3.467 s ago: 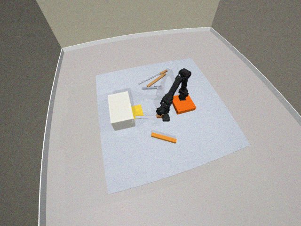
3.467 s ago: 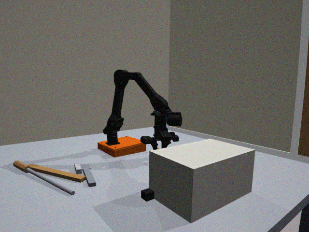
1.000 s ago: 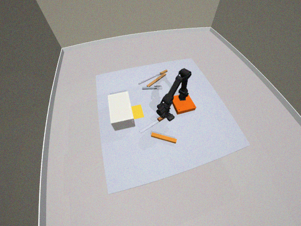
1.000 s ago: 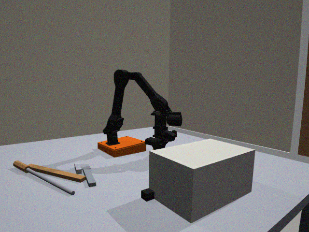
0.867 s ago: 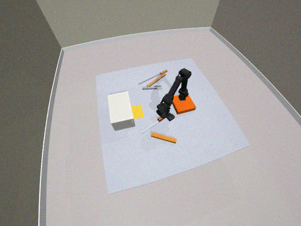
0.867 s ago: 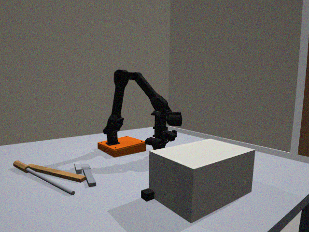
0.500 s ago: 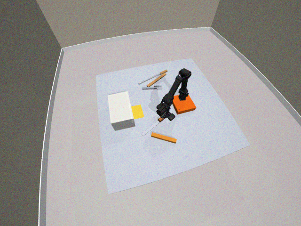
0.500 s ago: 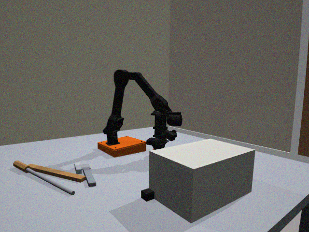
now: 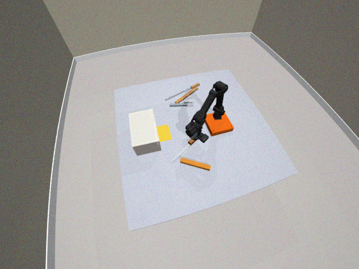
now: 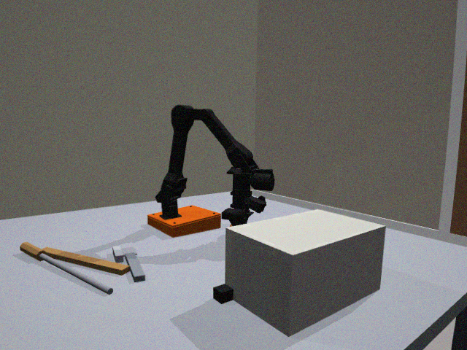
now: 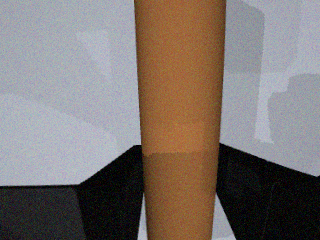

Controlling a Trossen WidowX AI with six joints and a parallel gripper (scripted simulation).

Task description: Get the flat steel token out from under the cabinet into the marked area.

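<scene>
My gripper (image 9: 195,139) (image 10: 236,222) (image 11: 175,152) is shut on the wooden handle (image 9: 191,142) (image 11: 180,75) of a tool, in front of the arm's base. The tool's thin, pale blade (image 9: 181,152) points down-left in the top view, off to the side of the marked area and apart from the cabinet. The white cabinet (image 9: 143,127) (image 10: 305,233) stands left of the arm in the top view. The yellow marked area (image 9: 164,133) lies along its front and shows no token on it. The steel token and the vent slots are not visible in any view.
An orange-brown bar (image 9: 194,163) lies near the blade's tip. Across the table lie a grey rod (image 9: 178,93) (image 10: 76,273) with a wooden handle, a wooden stick (image 9: 187,95) (image 10: 86,260) and grey metal pieces (image 9: 178,105) (image 10: 135,267). A black cube (image 10: 222,294) is beside the cabinet.
</scene>
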